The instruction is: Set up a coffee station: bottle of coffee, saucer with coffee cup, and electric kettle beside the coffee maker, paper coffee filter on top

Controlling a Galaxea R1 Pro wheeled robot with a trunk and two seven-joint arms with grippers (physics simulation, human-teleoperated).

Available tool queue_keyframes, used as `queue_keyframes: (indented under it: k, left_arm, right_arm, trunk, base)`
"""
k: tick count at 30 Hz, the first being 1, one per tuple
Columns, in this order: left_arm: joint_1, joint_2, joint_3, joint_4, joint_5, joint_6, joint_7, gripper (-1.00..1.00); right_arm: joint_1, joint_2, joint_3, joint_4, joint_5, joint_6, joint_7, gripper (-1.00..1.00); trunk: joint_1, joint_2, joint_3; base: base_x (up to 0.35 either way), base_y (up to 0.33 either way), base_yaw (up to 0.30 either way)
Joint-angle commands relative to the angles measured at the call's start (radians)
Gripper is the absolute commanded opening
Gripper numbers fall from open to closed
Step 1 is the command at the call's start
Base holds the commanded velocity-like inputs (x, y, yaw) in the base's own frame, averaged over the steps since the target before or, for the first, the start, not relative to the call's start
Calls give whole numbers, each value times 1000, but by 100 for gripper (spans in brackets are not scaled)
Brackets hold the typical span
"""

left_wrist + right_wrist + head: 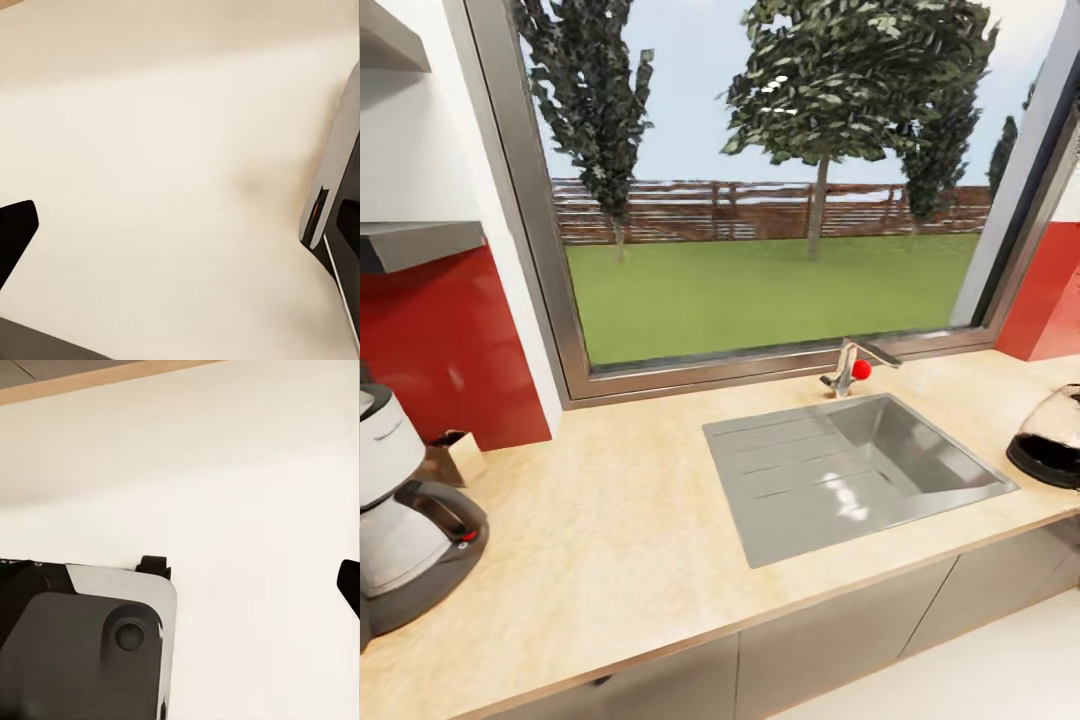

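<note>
Coffee maker (405, 510): stands on the surface (630, 530) at the head view's left edge, partly cut off.
Electric kettle (1050, 440): on the same surface at the far right, well apart from the coffee maker.
Sink (860, 480): set into the surface between them, tap (852, 368) behind it.
Left end effector, right end effector: open or closed, cannot tell; wrist views face pale floor.

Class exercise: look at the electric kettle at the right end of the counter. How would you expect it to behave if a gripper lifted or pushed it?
The kettle has a shiny, rounded body, so it is probably slippery for fingers to pinch. Its dark base looks wide and flat on the countertop, so a push would more likely slide it than tip it. It stands near the counter's front edge, so a careless shove could send it off.
</note>
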Motion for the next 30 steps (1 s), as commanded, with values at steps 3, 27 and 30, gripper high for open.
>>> queue_keyframes:
  k: [3, 27, 30]
  left_arm:
    - [0, 0, -8, 0, 11, -2, 3, 100]
    - [1, 0, -7, 0, 13, -3, 3, 100]
    - [1, -1, -7, 0, 13, -3, 3, 100]
  right_arm:
    - [-1, 0, -1, -1, 8, 0, 2, 100]
    - [-1, 0, -1, -1, 7, 0, 2, 100]
    - [-1, 0, -1, -1, 7, 0, 2, 100]
  trunk:
    - [1, -2, -2]
    - [1, -2, -2]
    - [1, -2, -2]
  base:
    - [5, -275, -129]
    - [32, -276, -232]
    - [149, -268, -14]
